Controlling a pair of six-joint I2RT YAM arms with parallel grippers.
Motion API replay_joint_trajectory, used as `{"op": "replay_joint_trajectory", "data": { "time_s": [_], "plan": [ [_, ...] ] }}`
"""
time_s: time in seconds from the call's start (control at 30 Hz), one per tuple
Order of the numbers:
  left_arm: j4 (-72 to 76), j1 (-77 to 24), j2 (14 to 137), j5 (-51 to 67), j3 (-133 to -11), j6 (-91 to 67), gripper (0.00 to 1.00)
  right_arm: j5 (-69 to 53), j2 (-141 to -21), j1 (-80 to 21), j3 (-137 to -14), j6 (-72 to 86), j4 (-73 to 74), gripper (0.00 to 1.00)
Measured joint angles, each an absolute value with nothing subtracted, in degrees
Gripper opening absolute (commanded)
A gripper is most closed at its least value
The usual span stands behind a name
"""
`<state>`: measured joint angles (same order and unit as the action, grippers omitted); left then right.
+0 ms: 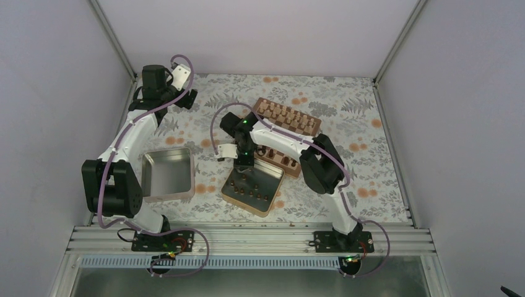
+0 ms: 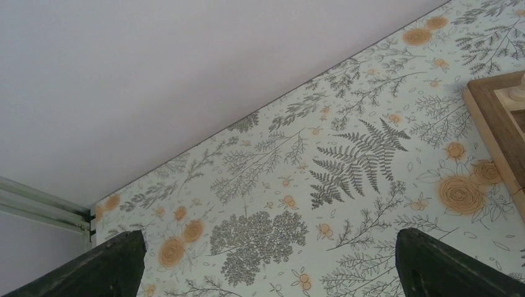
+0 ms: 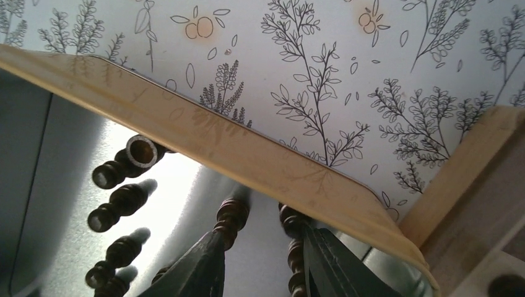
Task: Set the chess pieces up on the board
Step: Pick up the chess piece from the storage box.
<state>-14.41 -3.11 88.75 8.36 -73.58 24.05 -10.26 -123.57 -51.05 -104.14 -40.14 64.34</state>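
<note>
Several dark brown chess pieces (image 1: 251, 189) lie in a metal tin (image 1: 270, 206) near the table's front. A few more stand on the near edge of the board (image 1: 308, 132), whose far rows hold pale pieces (image 1: 288, 116). My right gripper (image 1: 243, 170) hangs inside the tin's far side. In the right wrist view, the right gripper (image 3: 263, 238) has its jaws slightly apart. One dark piece (image 3: 232, 216) lies behind the left finger and another dark piece (image 3: 293, 244) lies against the right finger. My left gripper (image 2: 269, 234) is open over bare cloth at the back left.
An empty metal tin (image 1: 155, 183) sits left of the tin with the pieces. The tin's pale rim (image 3: 247, 151) and the board's wooden border (image 3: 470, 185) are close to my right gripper. The board's corner (image 2: 495, 124) shows at the right of the left wrist view.
</note>
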Motion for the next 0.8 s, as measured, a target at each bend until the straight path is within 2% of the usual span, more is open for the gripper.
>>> {"op": "replay_joint_trajectory", "data": {
  "time_s": [0.8],
  "plan": [
    [-13.82,-3.11,88.75,8.43,-73.58,24.08,1.0,-10.85,-125.32,-51.0,-103.81,-33.36,60.1,0.35]
  ]
}}
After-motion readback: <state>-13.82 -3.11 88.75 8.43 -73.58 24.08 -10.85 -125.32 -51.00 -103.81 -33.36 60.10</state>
